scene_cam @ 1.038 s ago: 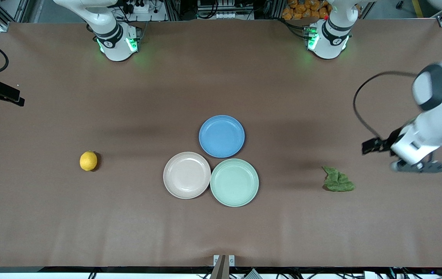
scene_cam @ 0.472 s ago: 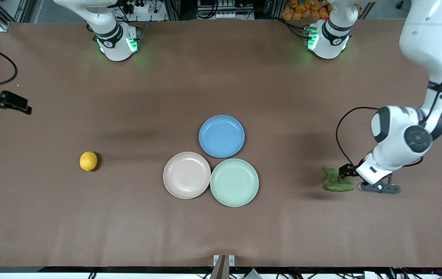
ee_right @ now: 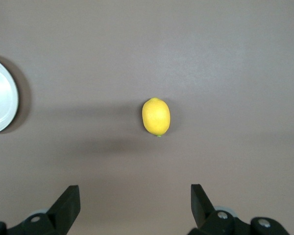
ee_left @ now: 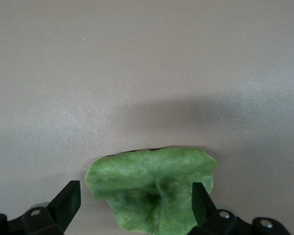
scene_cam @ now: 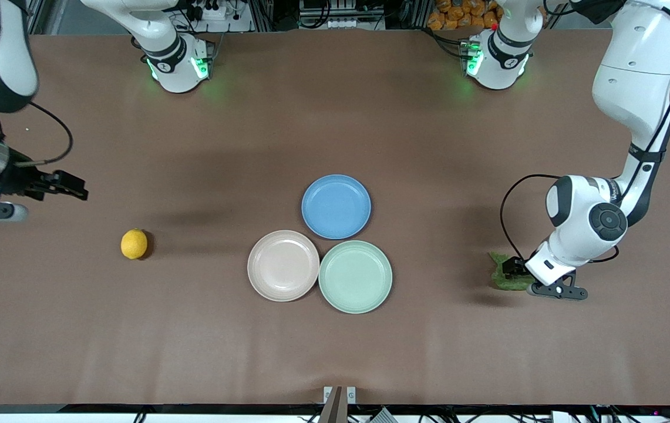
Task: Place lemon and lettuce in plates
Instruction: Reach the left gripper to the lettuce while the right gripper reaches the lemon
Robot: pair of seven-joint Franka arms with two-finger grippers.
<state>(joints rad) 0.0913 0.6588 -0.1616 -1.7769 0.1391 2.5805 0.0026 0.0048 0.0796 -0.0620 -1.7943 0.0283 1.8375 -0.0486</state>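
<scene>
The lemon (scene_cam: 134, 244) lies on the brown table toward the right arm's end; it also shows in the right wrist view (ee_right: 156, 116). My right gripper (scene_cam: 73, 189) is open and empty, up over bare table short of the lemon, its fingertips (ee_right: 71, 196) wide apart. The lettuce (scene_cam: 500, 276) lies toward the left arm's end. My left gripper (scene_cam: 514, 271) is open and low over it, one finger on each side of the leaf (ee_left: 152, 186), not closed on it. The pink-beige plate (scene_cam: 283, 265) and the mint green plate (scene_cam: 355, 276) sit empty, side by side, mid-table.
A blue plate (scene_cam: 336, 206) sits empty, farther from the front camera than the two pale plates and close to both. A pale plate's edge (ee_right: 0, 103) shows in the right wrist view. Both arm bases stand along the table's top edge.
My left arm swung in and came down over the lettuce. My right arm moved in from the table's end toward the lemon. Lemon, lettuce and plates have not moved.
</scene>
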